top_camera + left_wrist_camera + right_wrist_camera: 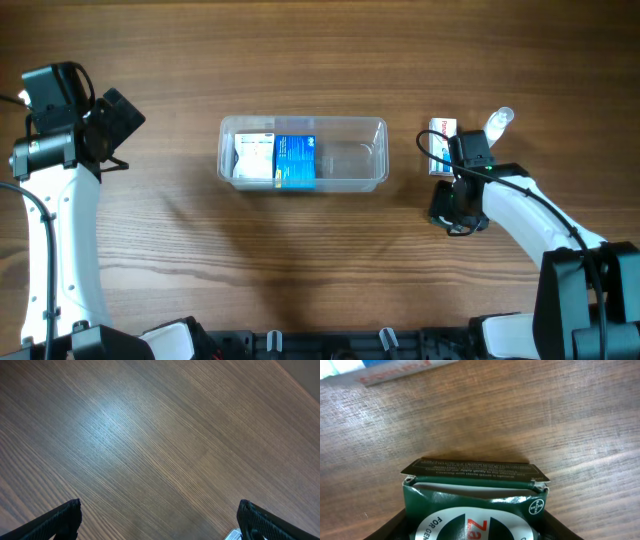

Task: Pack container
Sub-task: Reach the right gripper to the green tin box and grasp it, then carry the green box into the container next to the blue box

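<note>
The clear plastic container [370,150] sits mid-table. Inside it a white box [253,158] and a blue box [295,162] stand at the left end; the right half is bare. My right gripper [456,208] is to the right of the container, low over the table, shut on a dark green box [475,505] with a white label and a dented top edge. My left gripper [115,125] is far to the left, open and empty; its view shows only wood between its fingers [160,522].
A white box with red print [441,140] lies just behind my right gripper and shows at the top of the right wrist view [395,370]. A small clear bottle [498,122] lies beside it at the right.
</note>
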